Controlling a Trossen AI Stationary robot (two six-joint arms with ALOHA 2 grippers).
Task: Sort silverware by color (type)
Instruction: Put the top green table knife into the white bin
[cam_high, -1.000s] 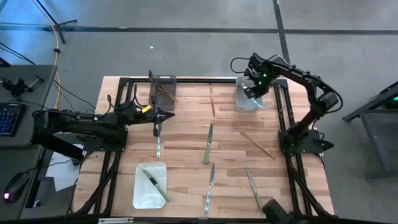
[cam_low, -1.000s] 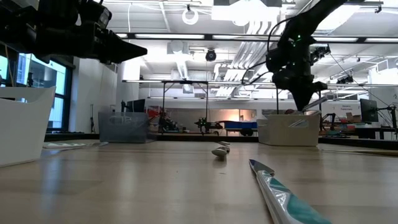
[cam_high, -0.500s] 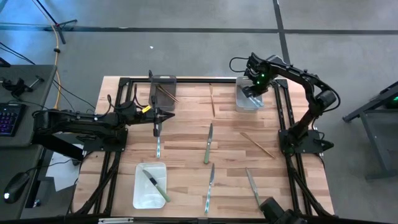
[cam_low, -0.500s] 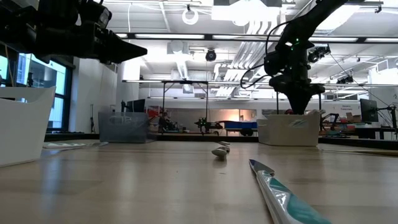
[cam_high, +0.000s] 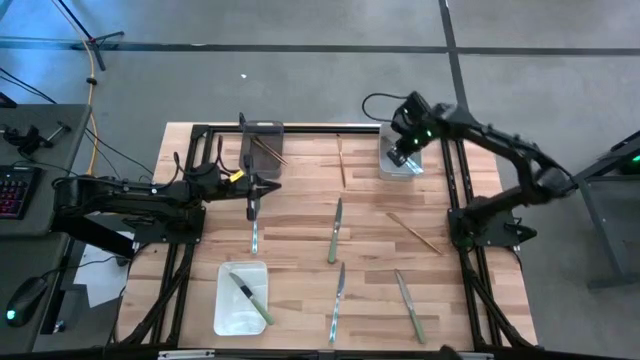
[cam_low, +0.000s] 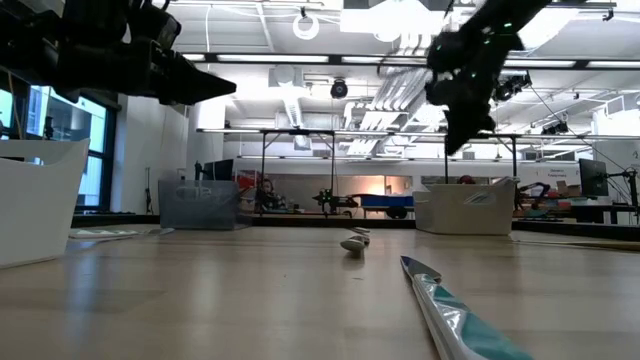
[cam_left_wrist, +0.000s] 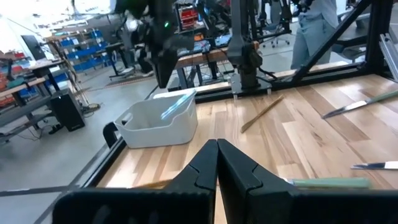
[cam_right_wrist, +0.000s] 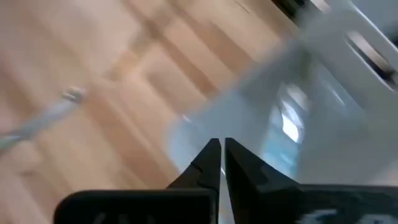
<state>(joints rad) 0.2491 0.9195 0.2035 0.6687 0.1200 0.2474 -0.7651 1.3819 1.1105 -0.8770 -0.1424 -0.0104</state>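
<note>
The right gripper (cam_high: 404, 146) hangs closed and empty above the white bin (cam_high: 399, 160) at the table's (cam_high: 300, 220) far right corner. The left gripper (cam_high: 252, 186), also closed and empty, waits over a knife (cam_high: 254, 232). More silverware (cam_high: 335, 230) lies scattered across the table, and some sits in the bins.

Both grippers closed — right gripper (cam_high: 404, 146) raised, left gripper (cam_high: 254, 191) level.

Robotics lab: open hall, ceiling ducts (cam_low: 300, 95), workbenches (cam_left_wrist: 37, 93), concrete floor (cam_high: 300, 80).
</note>
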